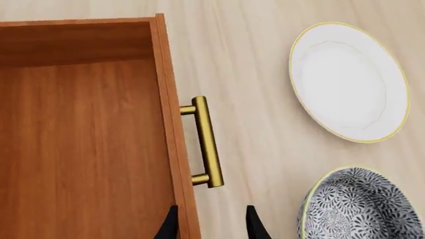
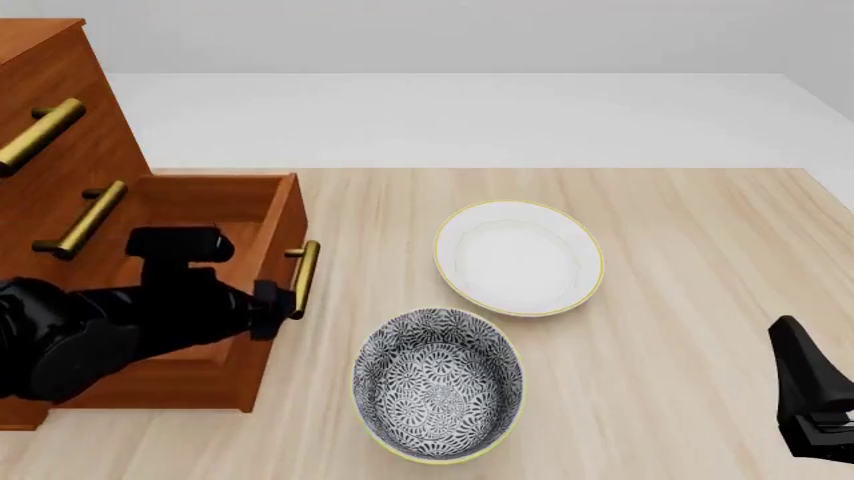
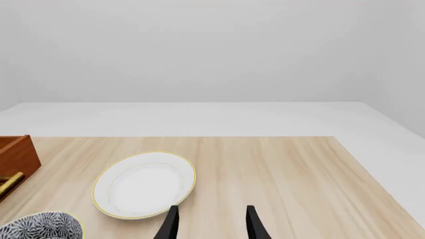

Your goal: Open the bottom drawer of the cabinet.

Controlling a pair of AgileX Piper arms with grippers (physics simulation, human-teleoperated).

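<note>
Reddish-brown wooden cabinet (image 2: 60,110) at the far left of the table, three stacked drawers, each with a brass bar handle. Bottom drawer (image 2: 260,215) already pulled out toward the right, well clear of the two above, bare wood inside. Its handle (image 2: 306,279) sits on the drawer front, facing the table's middle.

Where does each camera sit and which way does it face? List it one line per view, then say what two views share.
Left wrist view: above the pulled-out bottom drawer, looking down; the left gripper straddles its front.
Front view: behind the arms, looking forward and down at the cabinet; the left arm shows, right gripper at the edge.
Right wrist view: low over the table, facing forward; fingertips apart.
Shared: every view shows the white plate and patterned bowl.
</note>
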